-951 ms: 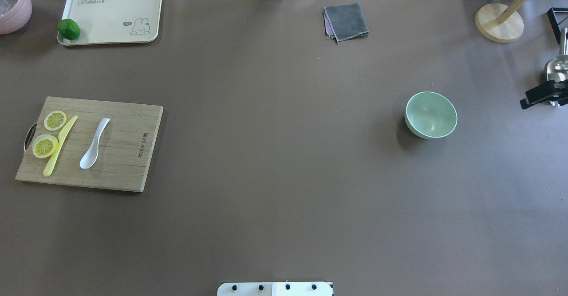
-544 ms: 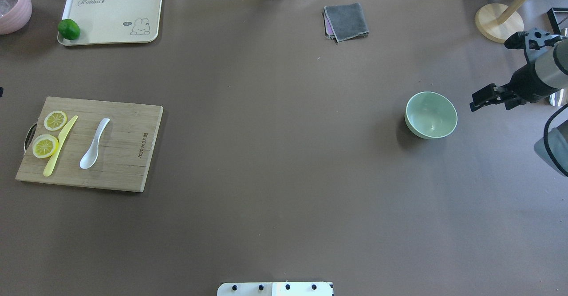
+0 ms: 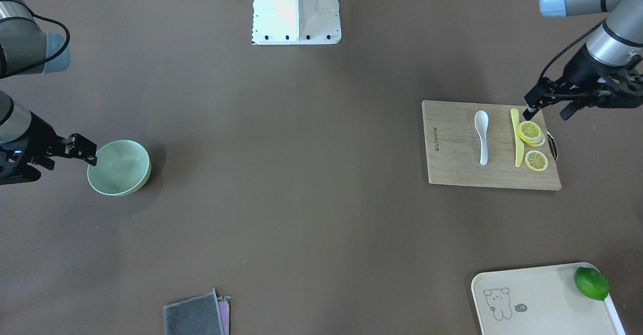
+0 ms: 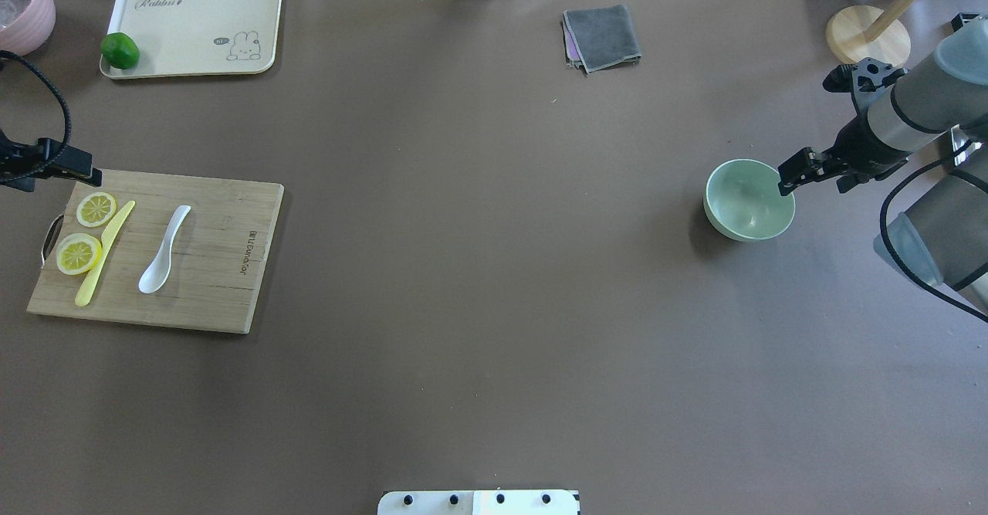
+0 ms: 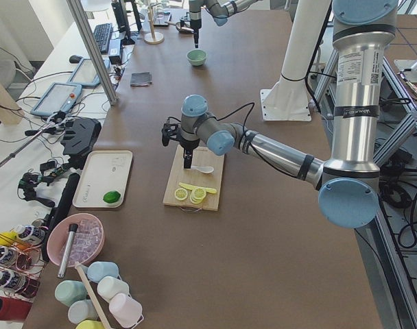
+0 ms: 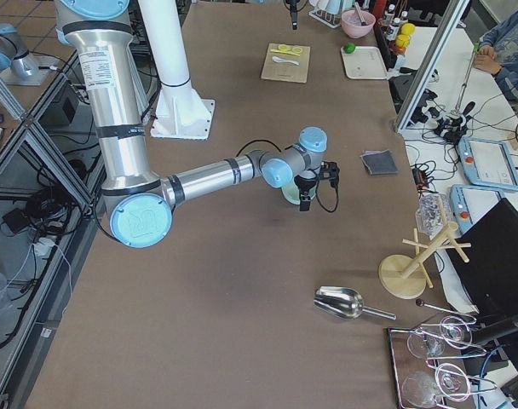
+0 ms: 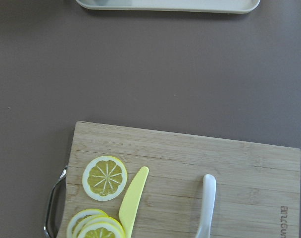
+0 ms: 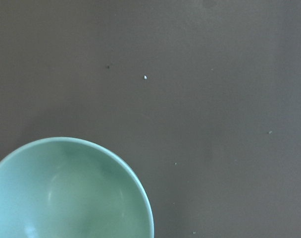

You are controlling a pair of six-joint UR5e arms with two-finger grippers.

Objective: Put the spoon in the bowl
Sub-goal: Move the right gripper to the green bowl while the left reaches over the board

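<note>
The white spoon [image 4: 162,256] lies on a wooden cutting board [image 4: 220,276] at the table's left, scoop toward the robot; it also shows in the front view [image 3: 482,134] and the left wrist view [image 7: 206,203]. The mint-green bowl [image 4: 749,200] stands empty at the right, also seen in the front view [image 3: 119,168] and the right wrist view [image 8: 66,193]. My left gripper [image 3: 547,110] hovers open over the board's far left corner, left of the spoon. My right gripper [image 4: 814,184] is open, one finger over the bowl's right rim.
A yellow knife [image 4: 104,252] and lemon slices [image 4: 79,254] lie beside the spoon on the board. A cream tray [image 4: 193,25] with a lime [image 4: 120,50], a grey cloth [image 4: 602,36] and a wooden stand [image 4: 868,40] are at the back.
My right arm has come in from the right edge up to the bowl's right rim. My left gripper has entered at the left edge by the board's far corner. Spoon and bowl have not moved.
</note>
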